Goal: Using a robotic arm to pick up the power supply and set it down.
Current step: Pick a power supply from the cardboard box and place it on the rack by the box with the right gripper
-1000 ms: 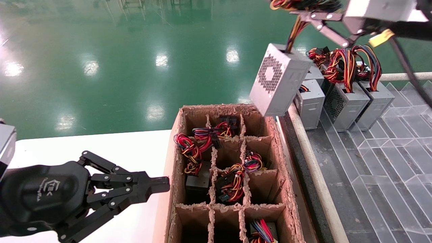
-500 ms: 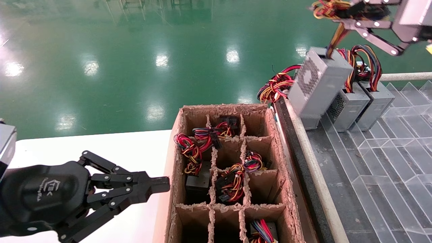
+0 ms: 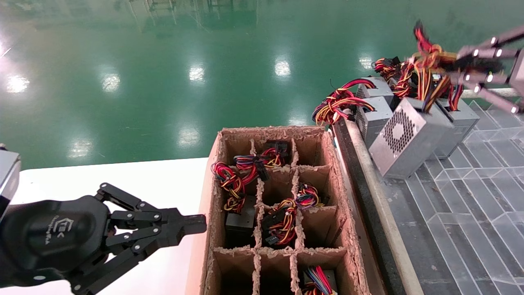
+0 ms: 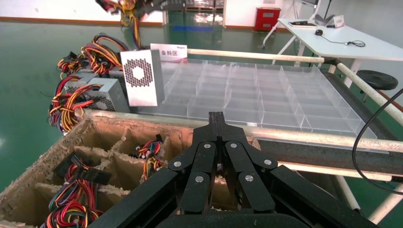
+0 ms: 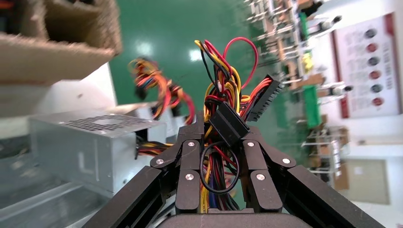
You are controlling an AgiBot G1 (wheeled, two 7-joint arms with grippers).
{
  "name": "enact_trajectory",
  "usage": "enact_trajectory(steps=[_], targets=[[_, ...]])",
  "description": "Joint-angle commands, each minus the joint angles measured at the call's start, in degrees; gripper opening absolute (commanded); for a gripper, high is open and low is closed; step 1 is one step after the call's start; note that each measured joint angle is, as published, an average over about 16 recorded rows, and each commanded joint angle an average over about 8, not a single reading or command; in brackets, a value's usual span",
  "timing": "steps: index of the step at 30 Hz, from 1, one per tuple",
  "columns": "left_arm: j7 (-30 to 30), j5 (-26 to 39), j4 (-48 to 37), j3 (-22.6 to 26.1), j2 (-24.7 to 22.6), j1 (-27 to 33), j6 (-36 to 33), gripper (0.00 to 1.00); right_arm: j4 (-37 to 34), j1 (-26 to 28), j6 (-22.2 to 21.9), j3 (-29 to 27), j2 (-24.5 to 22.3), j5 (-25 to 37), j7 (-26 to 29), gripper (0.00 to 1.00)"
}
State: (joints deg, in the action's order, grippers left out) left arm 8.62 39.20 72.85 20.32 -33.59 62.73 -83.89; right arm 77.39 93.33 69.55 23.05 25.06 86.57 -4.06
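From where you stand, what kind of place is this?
Probably a factory floor or electronics packing line. A glossy green floor runs wide, a divided cardboard box holds wired units, and grey power supplies line a clear tray. The right claw carries one power supply by its wires.

Count of items in view.

- My tools: two, the left tool [image 3: 192, 225] and the right tool [image 3: 452, 65].
- Grey metal units outside the box: five. One is the power supply [image 3: 409, 139] hanging from my right tool. Four other grey units [image 3: 370, 119] stand at the far left corner of the one clear tray [image 3: 470, 196].
- Cardboard box [image 3: 213, 184]: one, three cells across, on the one desk [image 3: 123, 176].
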Motion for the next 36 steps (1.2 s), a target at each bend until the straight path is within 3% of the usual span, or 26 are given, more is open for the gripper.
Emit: enact_trajectory(steps=[1,17,36], targets=[[0.0,0.0,0.0,0.0,0.0,0.0,0.0,0.0,0.0,-0.9,-0.2,0.1,-0.6,0.2,0.3,0.0],[0.0,0.0,0.0,0.0,0.0,0.0,0.0,0.0,-0.9,-8.9,-8.1,1.6,3.1,1.8,0.9,0.0],[0.0,0.0,0.0,0.0,0.0,0.0,0.0,0.0,-3.9,-10.9,-12.1,3.5,8.3,4.6,0.9,0.0]])
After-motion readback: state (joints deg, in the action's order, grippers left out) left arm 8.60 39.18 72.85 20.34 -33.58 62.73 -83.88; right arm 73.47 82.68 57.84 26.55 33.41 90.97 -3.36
